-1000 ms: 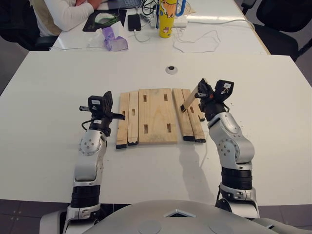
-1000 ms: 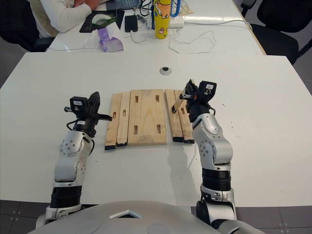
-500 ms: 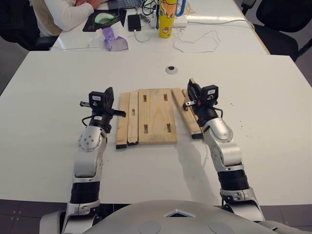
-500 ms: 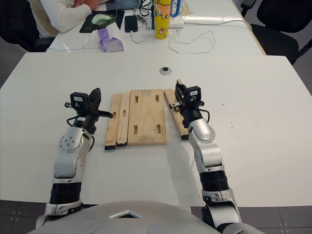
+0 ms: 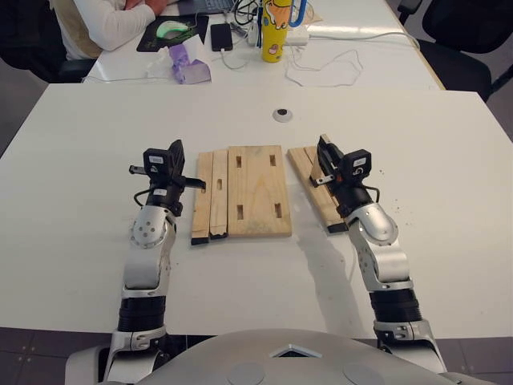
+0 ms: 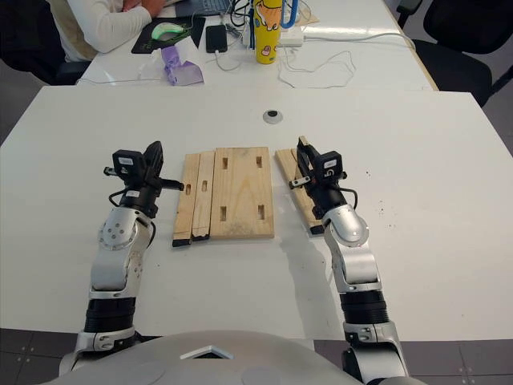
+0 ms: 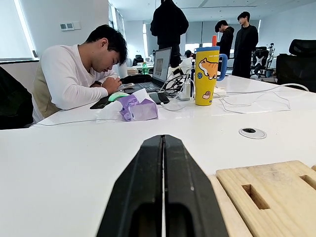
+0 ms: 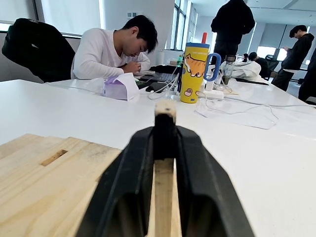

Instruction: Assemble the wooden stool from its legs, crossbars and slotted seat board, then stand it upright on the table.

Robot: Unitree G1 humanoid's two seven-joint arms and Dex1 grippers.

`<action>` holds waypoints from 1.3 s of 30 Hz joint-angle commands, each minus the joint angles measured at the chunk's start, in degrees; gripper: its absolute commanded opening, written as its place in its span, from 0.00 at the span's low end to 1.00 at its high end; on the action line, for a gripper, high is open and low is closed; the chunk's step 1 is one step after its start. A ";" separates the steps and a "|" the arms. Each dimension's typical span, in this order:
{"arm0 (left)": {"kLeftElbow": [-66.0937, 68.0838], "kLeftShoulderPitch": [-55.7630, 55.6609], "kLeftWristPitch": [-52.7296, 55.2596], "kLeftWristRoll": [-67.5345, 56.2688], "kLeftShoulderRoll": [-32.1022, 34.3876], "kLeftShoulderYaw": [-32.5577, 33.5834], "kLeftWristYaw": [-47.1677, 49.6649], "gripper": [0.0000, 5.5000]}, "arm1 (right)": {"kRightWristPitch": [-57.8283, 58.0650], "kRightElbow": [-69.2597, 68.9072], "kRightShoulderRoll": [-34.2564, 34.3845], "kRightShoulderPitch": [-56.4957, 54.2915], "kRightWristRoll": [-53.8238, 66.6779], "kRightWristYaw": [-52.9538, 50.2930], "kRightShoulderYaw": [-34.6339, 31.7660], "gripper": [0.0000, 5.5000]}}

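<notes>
Wood lies flat in three groups on the white worktop [image 5: 88, 136] with nothing joined, so I judge the assembly to be at its very start, at the fitting of a first crossbar into a leg.

- **Left gripper:** the left gripper [image 5: 177, 158] is clenched on nothing, its fingers pressed flat together; it hangs just left of two slats [image 5: 210, 196]; these lie side by side, their long axes running straight away from the robot, much as the gripper itself points.
- **Seat board:** the slotted seat board [image 5: 259, 190] lies to the right beyond those slats, touching them; it sits between the two grippers, slots up, long axis likewise running away from the robot.
- **Right gripper:** the right gripper [image 5: 324, 152] is grasping a bar [image 8: 164, 195] from the right-hand pieces [image 5: 303, 167]; the bar stands roughly upright across the fingers, its top end poking up above them, slanting slightly toward the board; whether it is lifted or resting I cannot tell.

The next move probably calls for seating the bar's lower end in the slot of the leg beneath it.
</notes>
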 commanded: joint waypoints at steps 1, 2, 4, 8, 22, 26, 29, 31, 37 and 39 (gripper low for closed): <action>0.83 -0.21 -0.79 0.68 -0.37 0.00 0.53 0.00 | 1.36 0.90 -0.71 1.17 -0.57 1.15 -0.42 0.17; 0.98 -0.25 -0.95 0.73 -0.44 -0.04 0.62 0.00 | 1.08 0.77 -0.62 0.69 -0.57 1.21 -0.51 0.20; 1.18 -0.25 -1.25 0.81 -0.53 -0.10 0.74 0.00 | 1.01 0.12 -0.48 -0.22 -0.69 1.02 -0.78 0.25; 1.52 -0.28 -1.68 1.01 -0.70 -0.13 0.79 0.00 | 0.51 -1.17 -0.47 -1.47 -1.27 0.37 -1.23 0.36; 2.59 -0.72 -2.94 1.90 -2.10 -0.29 2.41 0.00 | 18.64 -2.67 -0.87 -38.30 0.20 -0.32 -2.18 0.26; 3.28 -1.34 -3.65 2.02 -2.60 -0.07 3.14 0.00 | 21.79 3.77 -2.63 -49.71 1.91 0.45 -5.33 0.14; 3.23 -0.93 -4.15 2.07 -2.76 0.40 3.85 0.00 | 25.77 5.87 -3.62 -45.83 1.45 3.30 -2.91 0.05; 3.09 -0.73 -4.30 2.06 -2.81 0.57 4.11 0.00 | 27.88 6.78 -4.88 -39.03 -0.22 5.81 1.03 0.00; 2.70 -0.40 -4.27 2.01 -2.70 0.78 4.16 0.00 | 35.64 8.33 -9.93 -22.19 -3.80 9.70 6.74 0.00; 2.31 -0.23 -4.10 1.89 -2.51 1.07 4.07 0.00 | 37.44 3.49 -10.52 -20.22 -2.38 10.26 5.71 0.00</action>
